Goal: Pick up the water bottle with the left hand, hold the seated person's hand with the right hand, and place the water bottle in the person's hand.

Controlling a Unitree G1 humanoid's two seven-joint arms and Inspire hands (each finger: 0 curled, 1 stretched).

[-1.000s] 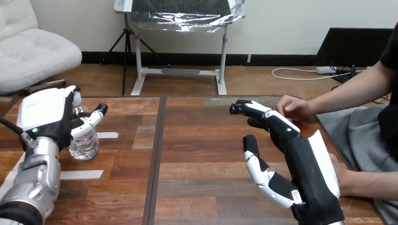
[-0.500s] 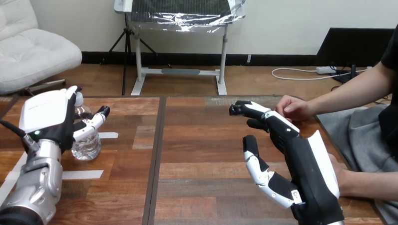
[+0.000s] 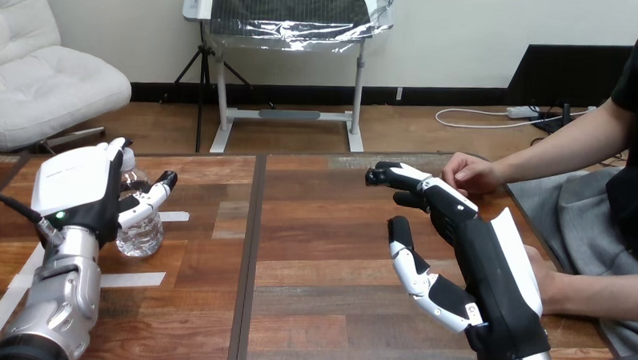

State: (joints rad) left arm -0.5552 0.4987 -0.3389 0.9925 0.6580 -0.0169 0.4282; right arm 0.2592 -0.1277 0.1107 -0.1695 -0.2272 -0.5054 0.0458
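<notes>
My left hand (image 3: 71, 189) wraps the water bottle (image 3: 142, 230), thumb across its front, ready to lift it off the table (image 3: 314, 228). My right hand (image 3: 496, 290) is spread, with the person's fingers near its knuckles. The bottle is clear, ribbed and upright, tucked against my left palm.

The clear plastic water bottle (image 3: 140, 234) stands partly hidden behind the thumb of the left hand (image 3: 71, 187); its lower body and its top show, and whether that hand grips it cannot be told. The person's nearer hand (image 3: 548, 280) lies behind the right hand (image 3: 489, 262), largely covered by its white shell, so contact between the two cannot be judged. The person's forearm (image 3: 608, 290) behind it runs off the view's right edge.
</notes>
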